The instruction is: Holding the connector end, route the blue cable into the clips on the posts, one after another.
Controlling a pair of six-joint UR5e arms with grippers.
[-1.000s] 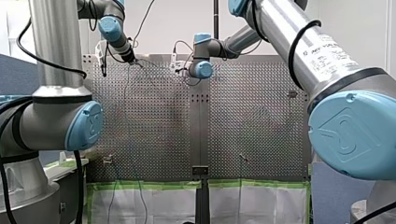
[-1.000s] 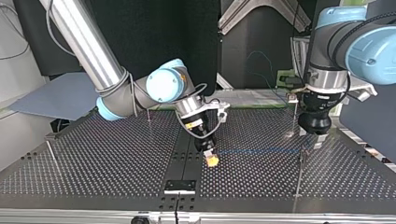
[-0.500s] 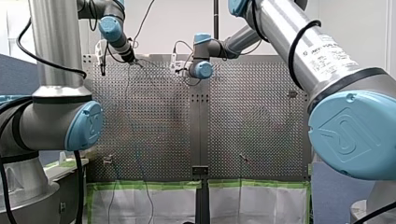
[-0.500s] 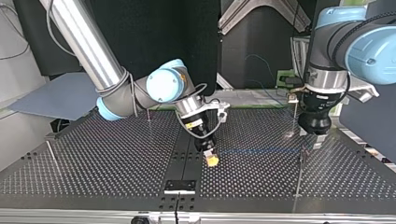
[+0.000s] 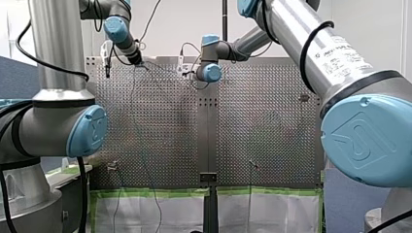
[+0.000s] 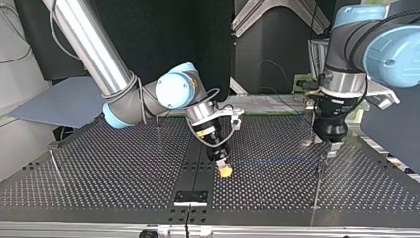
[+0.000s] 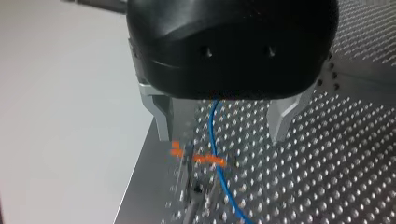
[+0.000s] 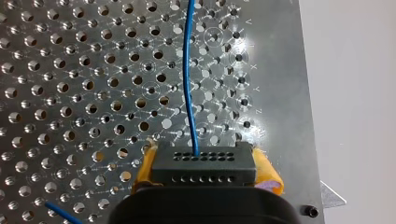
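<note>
Cable point(image 6: 272, 161) axis: lies level, from connector point(image 8: 204, 164) clamped in my right pincer point(image 6: 224, 167) mid-frame, rightward between my left pincer's point(image 6: 332, 148) spread, empty fingers point(image 7: 161, 116), above clip point(image 7: 196, 158).

Top view: my right tool point(image 6: 224, 168) stands central, my left tool point(image 6: 332, 148) to its right, the cable point(image 6: 270, 161) between them

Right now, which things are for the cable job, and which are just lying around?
For the job:
blue cable
black connector on its end
my right gripper, shut on the connector
my left gripper, open, astride the cable
post below my left gripper

Just there:
perforated table
black bracket at its edge
grey board
green tape
</note>
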